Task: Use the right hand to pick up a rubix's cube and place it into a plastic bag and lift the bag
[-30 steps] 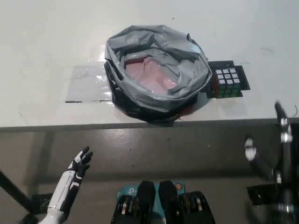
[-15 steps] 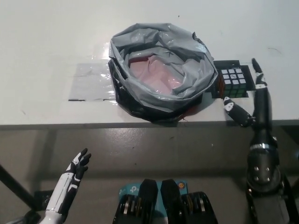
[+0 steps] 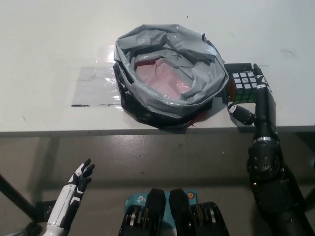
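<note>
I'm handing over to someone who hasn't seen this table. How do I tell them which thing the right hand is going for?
Find the big grey plastic bag standing open on the white table. Just off the side of it where the black right hand reaches in sits a small cube on a black patch. It is the only thing with a grid of coloured squares, white on top.

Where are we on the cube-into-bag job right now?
Nothing is finished. The Rubik's cube sits on its black patch on the table, beside the open grey plastic bag, not in it. In hand: the black right hand is open at the cube, fingers spread around its near side, no grasp visible. The white left hand rests open below the table edge. Left: grasp, drop into the bag, lift it.
</note>
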Robot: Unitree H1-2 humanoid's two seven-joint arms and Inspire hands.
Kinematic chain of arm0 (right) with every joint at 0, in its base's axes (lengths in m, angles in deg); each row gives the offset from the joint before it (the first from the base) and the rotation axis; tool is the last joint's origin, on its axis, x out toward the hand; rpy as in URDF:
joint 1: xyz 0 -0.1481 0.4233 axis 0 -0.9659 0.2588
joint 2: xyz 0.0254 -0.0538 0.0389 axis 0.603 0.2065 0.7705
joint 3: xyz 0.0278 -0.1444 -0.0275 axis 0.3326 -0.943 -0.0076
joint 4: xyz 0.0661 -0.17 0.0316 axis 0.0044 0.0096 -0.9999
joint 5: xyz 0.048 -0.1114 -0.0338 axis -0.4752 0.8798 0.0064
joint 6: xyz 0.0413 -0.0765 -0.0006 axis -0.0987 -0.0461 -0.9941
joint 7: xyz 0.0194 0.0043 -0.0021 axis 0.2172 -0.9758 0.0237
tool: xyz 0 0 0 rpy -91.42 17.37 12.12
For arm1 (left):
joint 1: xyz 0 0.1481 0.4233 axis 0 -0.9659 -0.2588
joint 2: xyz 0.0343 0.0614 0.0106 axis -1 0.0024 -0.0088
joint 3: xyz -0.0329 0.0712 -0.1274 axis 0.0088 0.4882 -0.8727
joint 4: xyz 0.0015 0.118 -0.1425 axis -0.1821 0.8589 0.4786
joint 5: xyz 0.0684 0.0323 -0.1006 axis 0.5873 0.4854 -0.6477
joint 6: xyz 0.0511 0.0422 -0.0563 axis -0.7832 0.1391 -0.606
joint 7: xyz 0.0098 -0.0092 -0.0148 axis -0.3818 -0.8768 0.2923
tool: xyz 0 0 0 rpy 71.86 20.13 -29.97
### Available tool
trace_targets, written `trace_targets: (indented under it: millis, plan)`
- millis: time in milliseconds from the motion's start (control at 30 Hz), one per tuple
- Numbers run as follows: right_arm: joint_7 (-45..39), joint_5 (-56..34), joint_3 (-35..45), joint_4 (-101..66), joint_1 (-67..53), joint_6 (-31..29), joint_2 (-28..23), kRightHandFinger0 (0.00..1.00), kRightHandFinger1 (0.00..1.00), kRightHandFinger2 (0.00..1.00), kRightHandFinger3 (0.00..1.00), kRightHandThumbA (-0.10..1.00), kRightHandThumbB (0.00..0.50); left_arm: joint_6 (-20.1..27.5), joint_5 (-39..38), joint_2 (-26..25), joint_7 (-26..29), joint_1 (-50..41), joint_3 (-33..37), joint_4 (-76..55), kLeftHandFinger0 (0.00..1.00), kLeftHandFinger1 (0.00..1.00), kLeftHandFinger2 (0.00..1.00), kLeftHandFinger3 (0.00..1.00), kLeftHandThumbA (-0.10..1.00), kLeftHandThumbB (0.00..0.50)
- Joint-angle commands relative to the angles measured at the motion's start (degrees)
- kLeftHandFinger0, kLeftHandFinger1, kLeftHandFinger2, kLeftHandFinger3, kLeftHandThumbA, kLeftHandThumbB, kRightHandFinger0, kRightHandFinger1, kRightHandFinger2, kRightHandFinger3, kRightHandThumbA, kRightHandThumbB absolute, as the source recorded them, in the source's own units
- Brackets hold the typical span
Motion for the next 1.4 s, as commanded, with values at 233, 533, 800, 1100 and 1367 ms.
trace_targets:
  millis: [233,533,800,1100,1367]
  plan:
    - [8.54,1.49,-1.81,0.09,3.72,0.46,0.38,1.00,1.00,1.00,1.00,0.80,0.414,3.01,-0.28,-1.08,-0.38,-0.43,-0.88,-0.84,1.00,1.00,1.00,1.00,1.00,0.216]
    - [7.31,-1.01,-1.57,-2.61,2.81,0.16,0.66,1.00,1.00,1.00,1.00,0.83,0.424,3.36,1.09,-1.73,-0.41,-0.35,-0.15,-0.40,1.00,1.00,1.00,1.00,1.00,0.198]
    - [5.23,-5.19,-0.65,-3.08,2.70,-1.16,1.77,1.00,1.00,1.00,1.00,0.80,0.430,3.02,0.97,-1.94,-0.84,-0.64,0.10,-1.34,1.00,1.00,1.00,1.00,1.00,0.235]
    - [5.46,-6.66,-0.97,0.09,4.46,-1.75,1.91,1.00,1.00,1.00,1.00,0.79,0.437,3.70,2.81,-2.44,-0.51,-0.27,0.61,-1.88,1.00,1.00,1.00,1.00,1.00,0.239]
    - [5.18,-9.05,-0.40,6.06,6.89,-2.70,1.46,1.00,1.00,1.00,1.00,0.78,0.423,3.42,2.79,-2.40,-0.81,-0.75,0.88,-2.36,1.00,1.00,1.00,1.00,1.00,0.260]
